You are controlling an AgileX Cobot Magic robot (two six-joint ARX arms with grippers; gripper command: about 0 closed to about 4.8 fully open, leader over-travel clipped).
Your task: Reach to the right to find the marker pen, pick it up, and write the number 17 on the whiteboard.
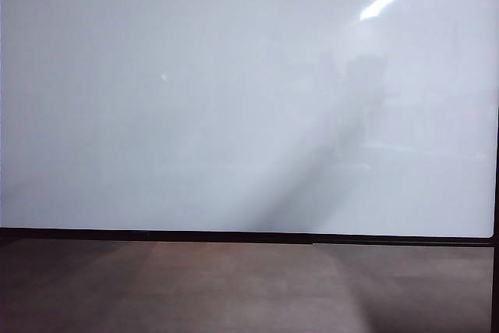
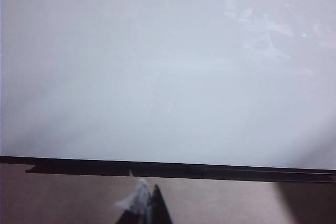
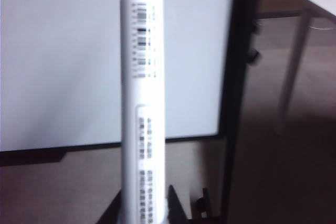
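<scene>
The whiteboard (image 1: 195, 99) fills most of the exterior view, glossy white with a thin black frame (image 1: 234, 236), and I see no writing on it. Neither gripper shows in that view. In the right wrist view my right gripper (image 3: 143, 209) is shut on the marker pen (image 3: 142, 103), a long white barrel with printed labels that stands out from the jaws in front of the whiteboard (image 3: 63, 66). My left gripper (image 2: 147, 206) sits low before the whiteboard (image 2: 157, 66), its dark fingertips together in a point with a small white scrap (image 2: 135, 195) clinging to them.
A brown matte surface (image 1: 234, 286) runs below the board's lower frame. In the right wrist view the board's dark side frame (image 3: 239, 77) stands beside the pen, and beyond it are a white table leg (image 3: 294, 61) and brown floor.
</scene>
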